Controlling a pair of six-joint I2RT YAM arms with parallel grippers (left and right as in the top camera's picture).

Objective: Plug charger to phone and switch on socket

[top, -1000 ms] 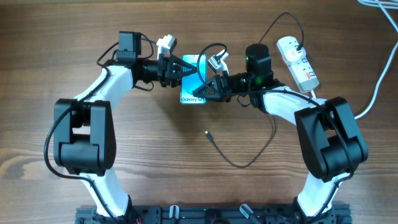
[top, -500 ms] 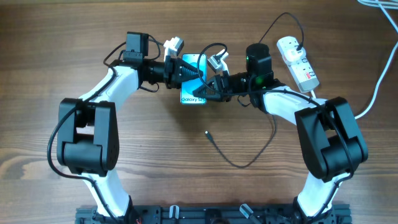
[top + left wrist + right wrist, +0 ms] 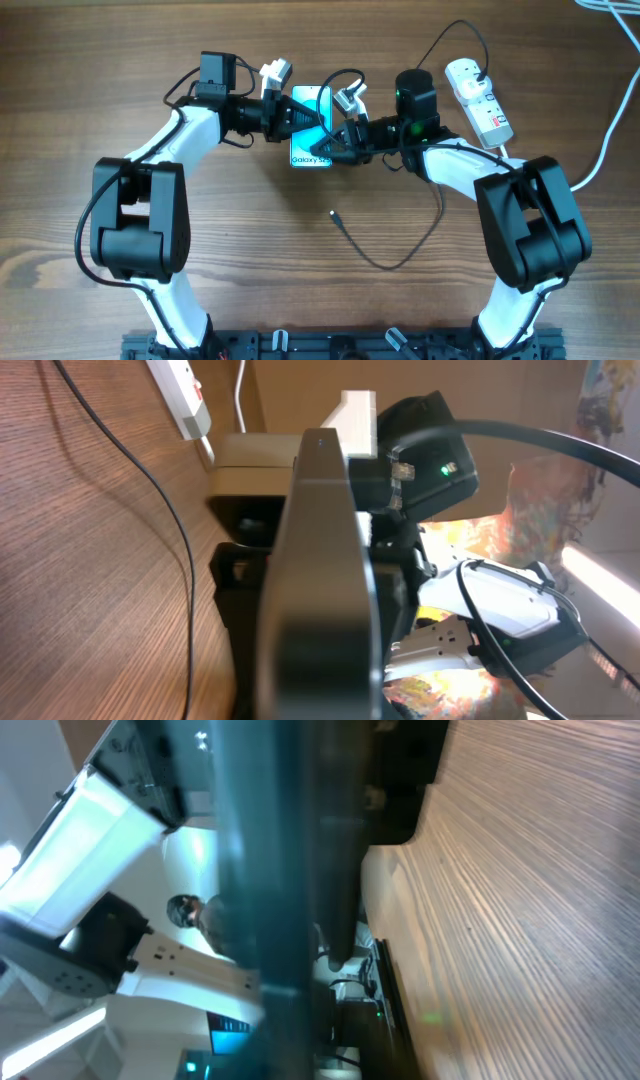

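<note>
Left gripper (image 3: 297,116) has jaws clamped on the phone (image 3: 312,128); right gripper is opening, likely letting go of it. The charger (image 3: 333,214) tip lies unplugged on the surface (image 3: 300,295) nearby.

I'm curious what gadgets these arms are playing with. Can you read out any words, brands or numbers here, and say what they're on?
"Galaxy S2": dark print along the lower edge of the phone; the end of it is covered.
On the socket: red marks only, too small to read.
Wrist views: nothing readable.
</note>
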